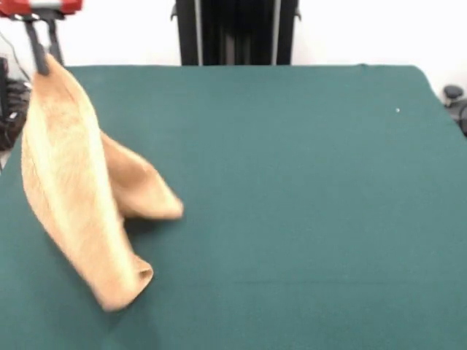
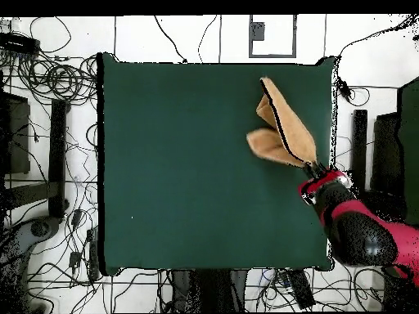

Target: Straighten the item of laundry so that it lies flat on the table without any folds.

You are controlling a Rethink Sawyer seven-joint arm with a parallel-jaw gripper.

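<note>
The golden-tan towel (image 1: 73,182) hangs folded from my gripper (image 1: 44,64) at the left of the front view. Its lower corners trail down toward the dark green table (image 1: 292,204). The gripper is shut on the towel's top edge, high above the middle of the table's left edge. In the overhead view the towel (image 2: 285,127) stretches from the gripper (image 2: 311,169) toward the table's (image 2: 196,163) far right part, near the right edge. The tag is not visible.
The robot's pedestal (image 1: 235,33) stands at the far side of the table. Cables and equipment (image 2: 49,90) lie on the floor around the table. The red and black arm (image 2: 360,229) reaches in from the bottom right of the overhead view.
</note>
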